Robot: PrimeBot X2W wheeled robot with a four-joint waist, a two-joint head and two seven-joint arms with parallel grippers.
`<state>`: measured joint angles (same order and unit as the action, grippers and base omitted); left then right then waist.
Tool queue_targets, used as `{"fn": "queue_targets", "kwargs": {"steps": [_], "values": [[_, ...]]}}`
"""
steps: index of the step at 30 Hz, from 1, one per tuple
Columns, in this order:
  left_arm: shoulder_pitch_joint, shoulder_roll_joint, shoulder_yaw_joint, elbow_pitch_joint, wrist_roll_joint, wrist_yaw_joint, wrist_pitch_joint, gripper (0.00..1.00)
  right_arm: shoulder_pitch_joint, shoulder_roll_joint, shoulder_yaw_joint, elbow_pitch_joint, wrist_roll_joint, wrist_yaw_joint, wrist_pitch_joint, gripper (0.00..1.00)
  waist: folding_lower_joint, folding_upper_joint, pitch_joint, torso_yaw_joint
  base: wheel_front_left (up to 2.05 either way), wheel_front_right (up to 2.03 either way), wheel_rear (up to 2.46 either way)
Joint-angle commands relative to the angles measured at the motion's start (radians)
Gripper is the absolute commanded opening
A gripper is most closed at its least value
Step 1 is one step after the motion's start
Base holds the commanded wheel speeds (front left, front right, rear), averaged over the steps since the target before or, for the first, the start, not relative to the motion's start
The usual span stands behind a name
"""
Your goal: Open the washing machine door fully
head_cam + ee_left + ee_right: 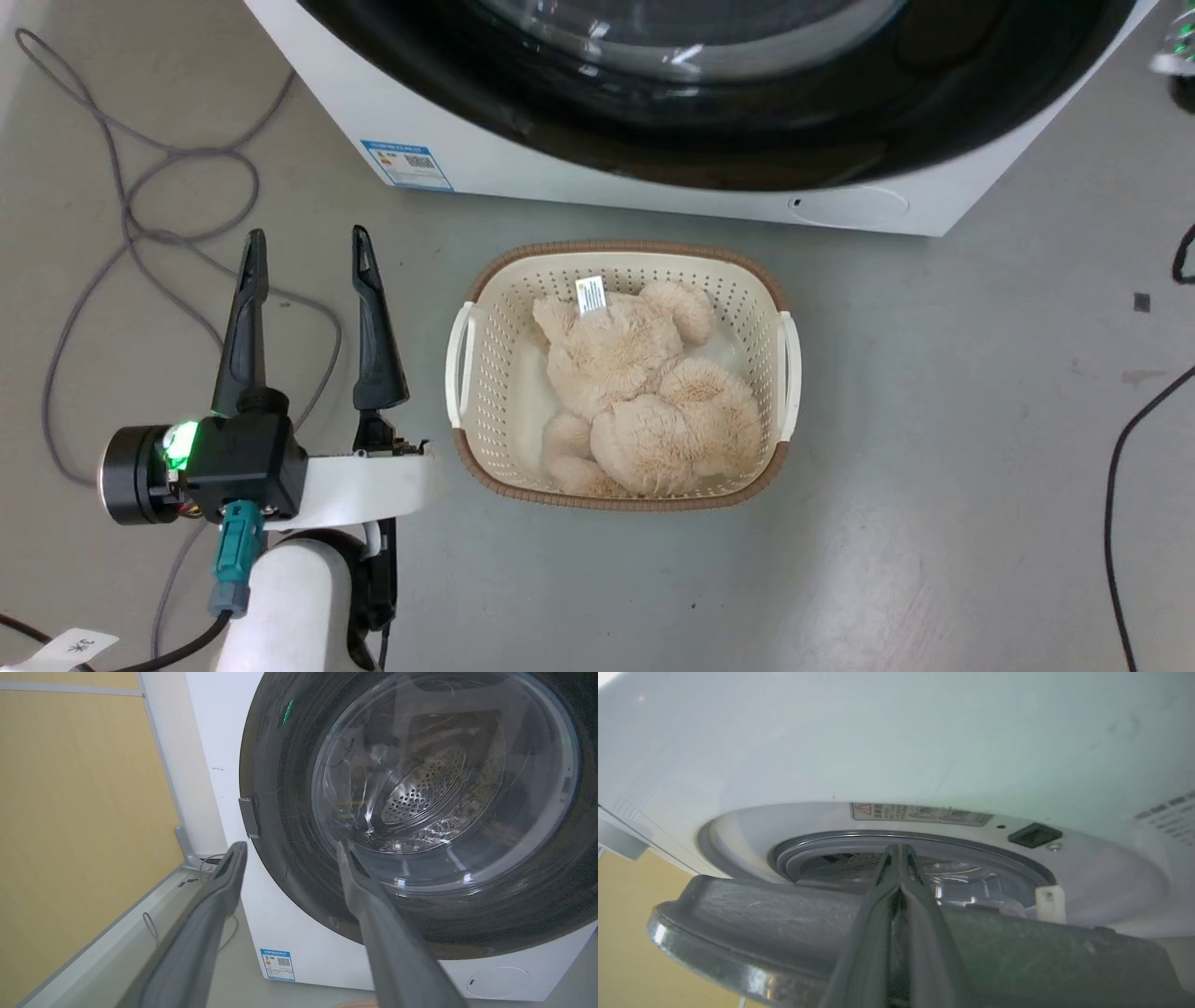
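Black and glossy, the washing machine door [289, 872] has a clear glass bowl at its centre, and the left wrist view shows the holed steel drum [420, 793] through it. The right wrist view looks from the side. There the door stands a little away from the white front of the machine, and the grey rubber ring [808, 845] and one warning label [920, 813] show in the gap.

The head view has the lower part of the door at its top edge. On the grey floor [934, 420] before it stands one cream basket [616, 250] with one beige plush toy [644, 392] lying in it.

The left gripper [306, 233] hangs to the left of the basket, its two fingers wide apart and holding nothing. The right gripper [899, 848] has its two fingers pressed together over the door's rim; I cannot tell if they touch it.

One blue sticker [408, 166] and one round white flap [848, 205] are on the front.
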<state>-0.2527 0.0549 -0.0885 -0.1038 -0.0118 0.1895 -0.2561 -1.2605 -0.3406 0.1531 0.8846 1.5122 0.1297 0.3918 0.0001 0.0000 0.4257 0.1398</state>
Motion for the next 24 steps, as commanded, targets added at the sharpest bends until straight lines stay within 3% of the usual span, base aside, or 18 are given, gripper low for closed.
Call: {"fn": "queue_targets", "kwargs": {"steps": [1,15,24], "values": [[-0.007,0.003,0.001,-0.001,-0.001,-0.001,-0.006,1.0,0.022,0.019,0.018,-0.001,-0.004,0.001,0.017,0.0,-0.0001,0.0,-0.009,-0.003,0.0,0.0,0.0],[0.055,0.01,0.021,0.02,0.002,-0.007,-0.006,1.0,0.233,0.02,0.082,-0.121,0.008,0.001,0.128,0.0,-0.0001,0.0,-0.106,-0.031,0.0,0.0,0.0],[0.11,0.019,0.029,0.04,0.002,-0.012,-0.006,1.0,0.431,0.037,0.124,-0.277,0.043,0.001,0.207,0.0,-0.0001,0.0,-0.187,-0.057,0.0,0.0,0.0]]}}
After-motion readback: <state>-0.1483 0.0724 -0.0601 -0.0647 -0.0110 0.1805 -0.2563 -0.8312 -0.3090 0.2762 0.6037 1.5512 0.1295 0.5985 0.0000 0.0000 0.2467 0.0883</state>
